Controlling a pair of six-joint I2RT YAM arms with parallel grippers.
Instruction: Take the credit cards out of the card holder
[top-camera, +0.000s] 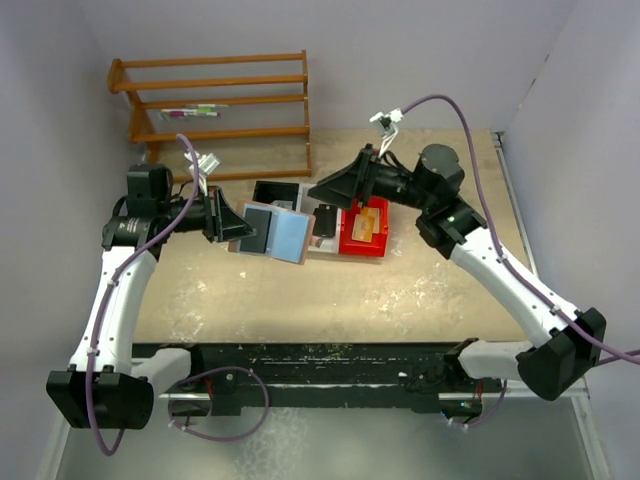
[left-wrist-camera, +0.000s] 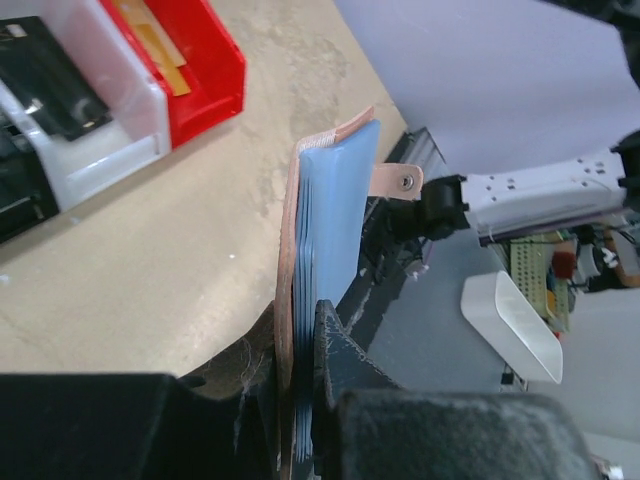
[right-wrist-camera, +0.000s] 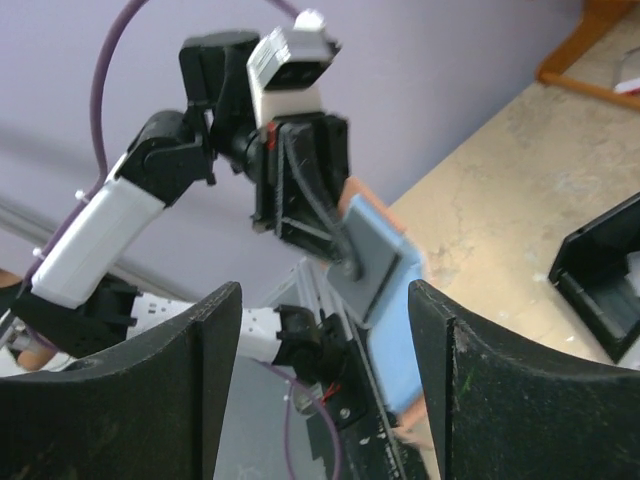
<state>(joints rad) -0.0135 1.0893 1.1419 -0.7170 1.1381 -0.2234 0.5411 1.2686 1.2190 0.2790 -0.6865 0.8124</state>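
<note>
Sticking out unfolded from the left pincer (left-wrist-camera: 300, 335), the card holder (left-wrist-camera: 335, 240) is gripped by one edge, with its light blue lining showing and its strap tab (left-wrist-camera: 395, 180) at the end farthest from that pincer. Whether any cards remain in its pockets cannot be told. Two golden-yellow credit cards lie in the red bin (top-camera: 365, 250), below and just beside the right pincer (right-wrist-camera: 325, 300). The likeliest trouble, I judge, is the holder slipping or twisting out of that narrow edge grip when a card is tugged, since most of it juts out unsupported above the table (left-wrist-camera: 150, 250). The free flap could also fold over and hide the pockets, or the right fingers could catch lining instead of a card. The left pincer is closed tight on the holder's edge and touches nothing else. The right pincer's jaws stand well apart and empty. The holder sits straight ahead of their gap, clear of both fingers.
</note>
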